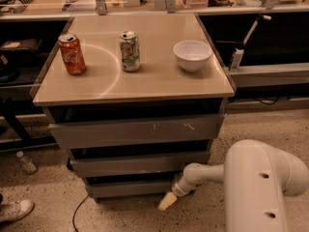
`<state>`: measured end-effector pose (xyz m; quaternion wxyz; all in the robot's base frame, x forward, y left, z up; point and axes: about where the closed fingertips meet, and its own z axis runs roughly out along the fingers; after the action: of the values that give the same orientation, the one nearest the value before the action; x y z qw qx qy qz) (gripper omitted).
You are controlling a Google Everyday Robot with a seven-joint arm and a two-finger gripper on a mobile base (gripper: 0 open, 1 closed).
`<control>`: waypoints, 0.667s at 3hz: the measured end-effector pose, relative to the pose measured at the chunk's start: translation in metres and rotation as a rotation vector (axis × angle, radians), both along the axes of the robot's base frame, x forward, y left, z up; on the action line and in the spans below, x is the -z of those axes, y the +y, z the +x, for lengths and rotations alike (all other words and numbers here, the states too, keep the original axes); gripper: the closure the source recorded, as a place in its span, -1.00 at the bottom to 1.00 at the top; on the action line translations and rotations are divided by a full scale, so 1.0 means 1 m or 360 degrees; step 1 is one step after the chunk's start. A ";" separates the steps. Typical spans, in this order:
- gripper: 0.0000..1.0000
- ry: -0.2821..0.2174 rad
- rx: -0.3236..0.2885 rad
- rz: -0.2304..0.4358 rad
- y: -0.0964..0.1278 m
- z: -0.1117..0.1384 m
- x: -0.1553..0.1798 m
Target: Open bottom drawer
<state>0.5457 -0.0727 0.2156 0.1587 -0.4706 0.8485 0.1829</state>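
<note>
At the foot of the grey drawer cabinet sits the bottom drawer [130,188], the lowest of three fronts without handles. Its plain grey front is narrower than the two above, and a dark gap runs along its top edge. Just beside its right end, low over the speckled floor [120,216], is the cream-coloured end effector [167,202]. It points down and to the left at the end of the white arm [203,174], which comes from the large white robot body [263,187] at the lower right. The end effector is spread, but it is not possible to judge from this view whether it touches the drawer.

Above the bottom drawer is the plain middle drawer front [140,163], and over that the larger top drawer front [137,129] with white scratch marks. On the beige tabletop [145,83] stand an orange soda can [71,54] at the left, a green-and-white can [129,51] in the middle and a white bowl [192,55] at the right, all well apart. A white shoe [14,210] lies at the lower left.
</note>
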 end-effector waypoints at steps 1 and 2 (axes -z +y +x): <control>-1.00 -0.0052 0.0016 -0.0010 -0.003 0.009 0.001; -1.00 -0.0057 0.0017 0.0005 0.002 0.015 0.009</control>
<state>0.5608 -0.0710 0.2062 0.1755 -0.4690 0.8477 0.1750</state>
